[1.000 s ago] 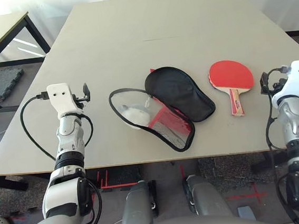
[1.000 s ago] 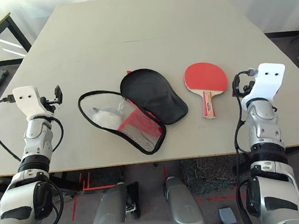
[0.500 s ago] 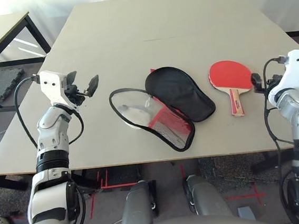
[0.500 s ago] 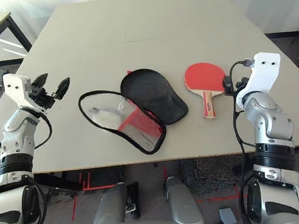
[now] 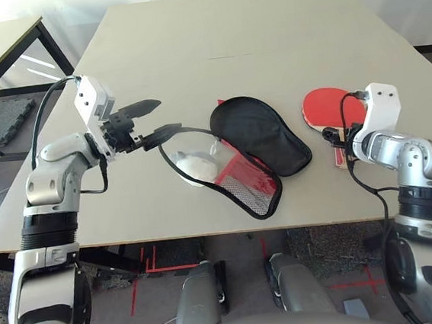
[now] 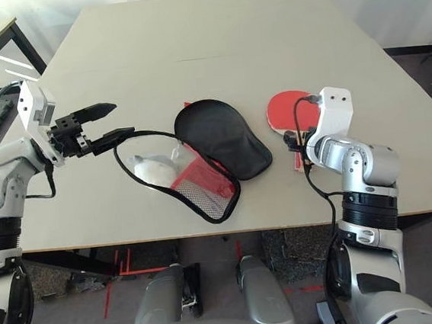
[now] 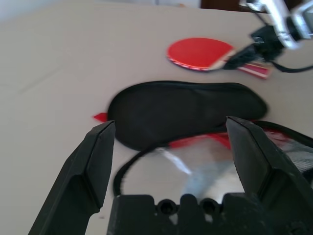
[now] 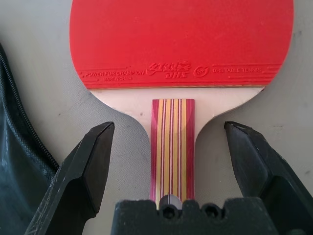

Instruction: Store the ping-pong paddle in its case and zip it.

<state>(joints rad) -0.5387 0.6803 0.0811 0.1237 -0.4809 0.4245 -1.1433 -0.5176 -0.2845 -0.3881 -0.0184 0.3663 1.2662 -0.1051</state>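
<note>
Ping-pong paddle [image 8: 181,44] lies flat on surface [image 5: 228,46], handle between spread fingers of right end effector [image 8: 168,161], not gripped. Case [image 5: 235,156] lies unzipped just ahead of left end effector [image 5: 155,120], fingers apart, empty. White reflection on case's clear plastic window.

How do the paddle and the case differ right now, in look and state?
The ping-pong paddle is flat, rigid, red-faced with a wooden handle; the case is soft, mostly black, lying unzipped and spread open. The paddle sits between the open right gripper's fingers; the case's rim lies by the open left gripper. Both rest on the table.
</note>
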